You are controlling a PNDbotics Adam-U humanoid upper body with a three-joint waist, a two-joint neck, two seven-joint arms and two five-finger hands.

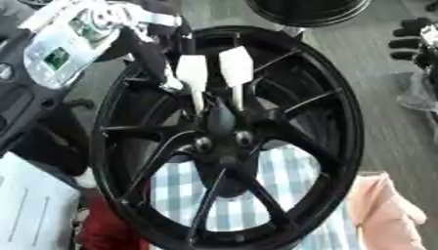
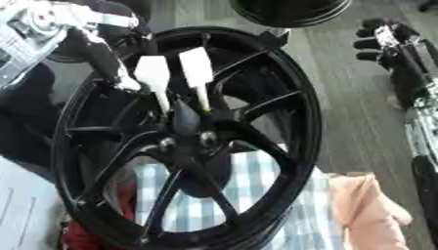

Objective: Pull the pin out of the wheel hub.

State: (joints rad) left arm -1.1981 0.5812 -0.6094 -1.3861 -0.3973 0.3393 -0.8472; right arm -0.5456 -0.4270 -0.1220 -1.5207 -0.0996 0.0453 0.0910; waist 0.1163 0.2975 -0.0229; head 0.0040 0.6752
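A black wheel [image 1: 227,141] stands tilted over a blue checked cloth [image 1: 256,193]. Two white-handled pins [image 1: 214,78] stick out of its hub [image 1: 221,141], side by side. The left hand [image 1: 158,46] reaches in from the far left, touching the left pin; I cannot tell whether it grips. The right hand [image 2: 381,41] hangs at the far right, fingers open, holding nothing.
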